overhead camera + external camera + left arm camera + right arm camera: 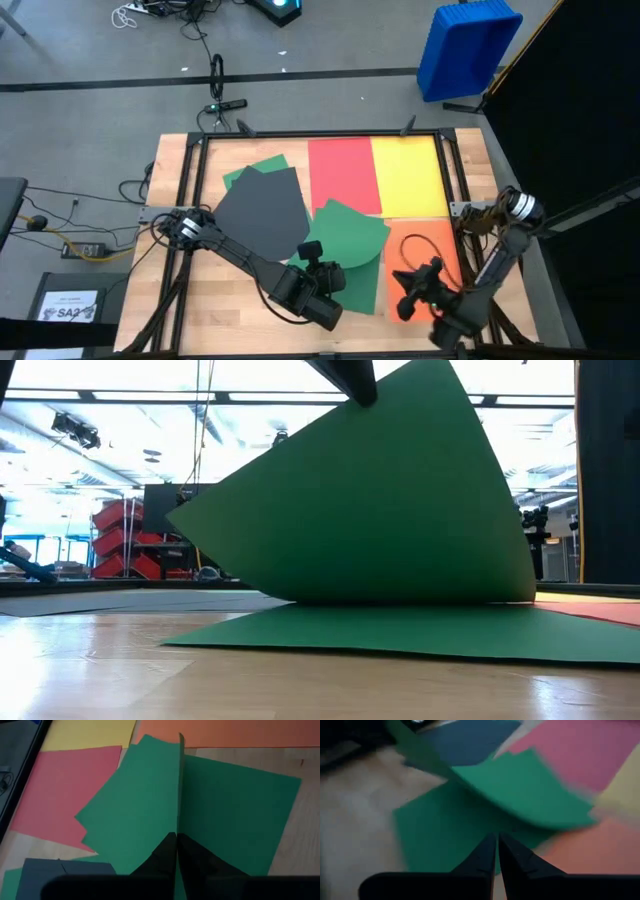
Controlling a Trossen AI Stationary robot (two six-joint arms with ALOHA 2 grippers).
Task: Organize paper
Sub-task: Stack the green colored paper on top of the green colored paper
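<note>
A green sheet of paper (350,232) is raised and curled over the middle of the table, with my left gripper (320,258) shut on it. It rises as a broad green slope (380,500) in the low view. A second green sheet (362,288) lies flat beneath it. My right gripper (405,292) is shut with nothing between its fingers. It hangs near the table's near right, over the orange sheet (430,250), and points toward the green sheets (450,825). My left gripper pinches the raised green sheet at its upper edge (180,822) between the two fingers; it looks like one layer. The fingers slant down from the near left. The sheet curves down from the hold, and its lower edge (400,600) rests on the flat green sheet.
A dark grey sheet (262,210) lies at the left over another green one (255,170). Red (343,172) and yellow (408,175) sheets lie side by side at the far edge. A black frame (190,190) borders the table. A blue bin (470,45) stands beyond it.
</note>
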